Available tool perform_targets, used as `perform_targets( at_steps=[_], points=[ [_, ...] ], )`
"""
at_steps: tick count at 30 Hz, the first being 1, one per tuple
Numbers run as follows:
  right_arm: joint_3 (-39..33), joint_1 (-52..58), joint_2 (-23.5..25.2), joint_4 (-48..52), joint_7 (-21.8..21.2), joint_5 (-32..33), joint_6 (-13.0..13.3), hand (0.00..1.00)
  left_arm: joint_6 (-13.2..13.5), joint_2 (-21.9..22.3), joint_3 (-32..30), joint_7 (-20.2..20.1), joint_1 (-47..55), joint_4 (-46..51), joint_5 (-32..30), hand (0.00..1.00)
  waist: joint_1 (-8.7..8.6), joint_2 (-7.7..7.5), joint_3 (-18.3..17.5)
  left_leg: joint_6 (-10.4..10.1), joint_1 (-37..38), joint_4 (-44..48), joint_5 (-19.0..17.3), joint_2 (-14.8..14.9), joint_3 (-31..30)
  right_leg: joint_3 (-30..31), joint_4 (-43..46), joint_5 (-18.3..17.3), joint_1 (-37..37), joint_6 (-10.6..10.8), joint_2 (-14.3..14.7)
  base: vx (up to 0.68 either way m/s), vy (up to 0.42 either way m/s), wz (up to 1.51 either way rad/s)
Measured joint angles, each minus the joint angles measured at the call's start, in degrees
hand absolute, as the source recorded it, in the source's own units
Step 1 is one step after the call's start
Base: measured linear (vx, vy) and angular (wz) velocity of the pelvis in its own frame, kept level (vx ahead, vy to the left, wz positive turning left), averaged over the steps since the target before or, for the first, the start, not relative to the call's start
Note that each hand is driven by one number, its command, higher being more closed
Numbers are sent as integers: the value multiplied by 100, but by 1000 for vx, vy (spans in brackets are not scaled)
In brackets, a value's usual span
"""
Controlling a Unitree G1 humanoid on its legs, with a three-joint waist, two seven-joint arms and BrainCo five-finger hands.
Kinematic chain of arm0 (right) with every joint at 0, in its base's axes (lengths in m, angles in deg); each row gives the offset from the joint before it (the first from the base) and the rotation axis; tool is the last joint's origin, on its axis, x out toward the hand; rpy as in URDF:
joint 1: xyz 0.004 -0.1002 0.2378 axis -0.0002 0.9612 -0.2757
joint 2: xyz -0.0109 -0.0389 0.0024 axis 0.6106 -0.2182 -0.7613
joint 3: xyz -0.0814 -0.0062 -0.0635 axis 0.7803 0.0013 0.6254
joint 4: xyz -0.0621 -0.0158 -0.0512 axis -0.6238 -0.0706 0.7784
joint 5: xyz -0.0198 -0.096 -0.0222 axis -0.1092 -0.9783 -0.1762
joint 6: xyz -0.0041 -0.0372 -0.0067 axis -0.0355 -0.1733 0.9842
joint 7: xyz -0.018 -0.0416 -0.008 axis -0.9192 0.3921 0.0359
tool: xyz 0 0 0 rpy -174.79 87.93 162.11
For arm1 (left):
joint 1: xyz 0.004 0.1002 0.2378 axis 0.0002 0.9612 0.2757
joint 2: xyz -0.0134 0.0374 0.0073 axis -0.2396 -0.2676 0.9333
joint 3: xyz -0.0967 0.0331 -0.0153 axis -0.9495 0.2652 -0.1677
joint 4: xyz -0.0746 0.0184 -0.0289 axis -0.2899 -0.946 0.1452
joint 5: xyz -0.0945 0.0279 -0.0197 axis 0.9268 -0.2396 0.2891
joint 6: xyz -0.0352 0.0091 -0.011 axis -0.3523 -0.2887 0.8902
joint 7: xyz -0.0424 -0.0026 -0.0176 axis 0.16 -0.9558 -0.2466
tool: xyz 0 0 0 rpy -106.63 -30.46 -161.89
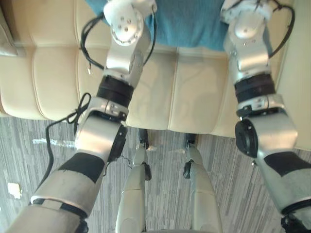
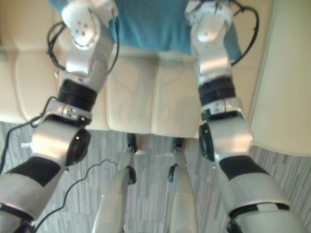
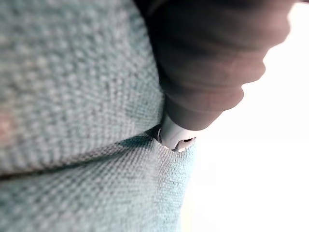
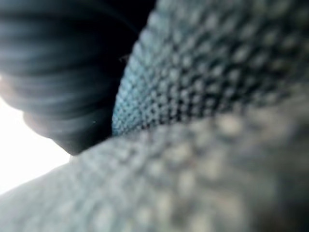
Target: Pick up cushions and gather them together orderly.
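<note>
A teal woven cushion [image 1: 189, 24] is held up between both hands above the seat of a cream leather sofa [image 1: 155, 97], at the far edge of the eye views. Both arms reach forward to it, one at each side. In the left wrist view the left hand [image 3: 175, 136] presses into a fold of the teal cushion [image 3: 72, 96]. My right hand [image 4: 63, 72] lies right against the same weave of the cushion [image 4: 203, 121], which covers most of what lies past it.
A beige cushion corner [image 1: 7, 39] shows at the sofa's far left. The sofa's armrest [image 2: 286, 73] rises on the right. Grey striped carpet [image 1: 29, 160] runs in front of the sofa, with a small white scrap [image 1: 14, 190] on it.
</note>
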Motion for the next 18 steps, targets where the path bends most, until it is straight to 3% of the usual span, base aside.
perform_targets(
  at_steps=[7, 11, 16, 18],
  points=[
    [-529, 132, -4, 43, 49, 637, 12, 0, -19, 412, -315, -315, 93, -248, 150, 0, -15, 27, 218, 0, -185, 5, 1, 13, -10, -183, 188, -32, -185, 11, -34, 25, 20, 8],
    [-912, 939, 208, 737, -7, 806, 68, 0, -19, 613, -467, -497, 865, -158, 142, 0, -59, 10, 228, -1, -50, 9, -1, -1, 0, -185, 550, -269, -181, -7, -77, -2, -5, 10],
    [-934, 1837, 348, 1432, -326, 1049, 337, 0, -13, 528, -809, -719, 1656, 59, 184, 0, -78, -19, 244, -3, 276, 8, -10, 42, 45, -100, 1028, -475, -110, -47, -65, -31, -49, -3],
    [-921, 2510, 347, 1909, -616, 1161, 463, 0, -8, 260, -963, -902, 2081, 155, 228, 0, -155, -54, 259, 17, 598, 0, -61, 87, 116, -72, 1091, -611, 171, -46, -25, -45, -81, -9]
  ],
)
